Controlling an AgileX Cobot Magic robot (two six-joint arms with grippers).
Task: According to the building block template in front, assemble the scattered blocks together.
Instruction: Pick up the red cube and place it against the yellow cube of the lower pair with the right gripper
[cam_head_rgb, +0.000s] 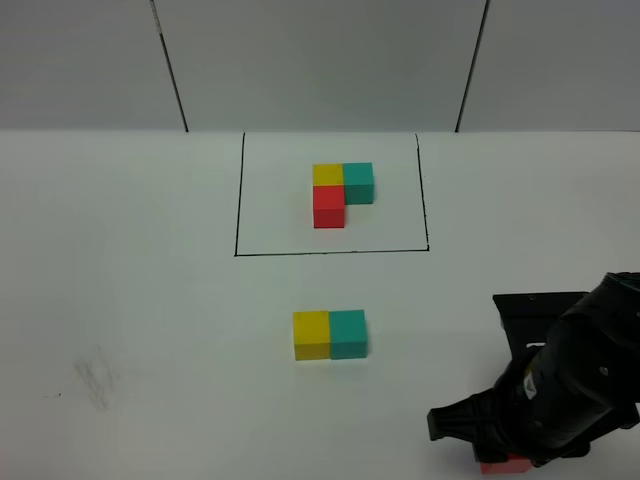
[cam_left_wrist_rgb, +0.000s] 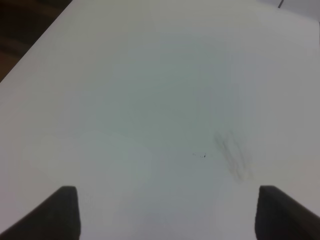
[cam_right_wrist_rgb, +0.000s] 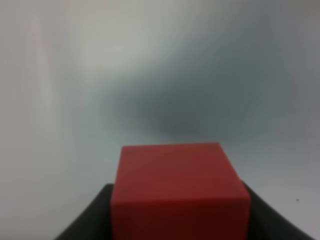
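So the right claw (cam_right_wrist_rgb: 180, 225) is clamped on the red cube (cam_right_wrist_rgb: 175, 175), front right. The yellow cube (cam_head_rgb: 311, 335) and teal cube (cam_head_rgb: 348, 333) sit touching, near the framed template (cam_head_rgb: 340, 192). The left claw (cam_left_wrist_rgb: 170, 215) hangs wide open.

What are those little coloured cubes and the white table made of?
The yellow cube, teal cube and red cube look like painted wood, possibly dense foam: matte, even colour, crisp edges, no glare. The table looks like smooth white laminate, with a faint grey scuff.

Black right gripper (cam_right_wrist_rgb: 180, 220), bulky arm (cam_head_rgb: 580, 380)
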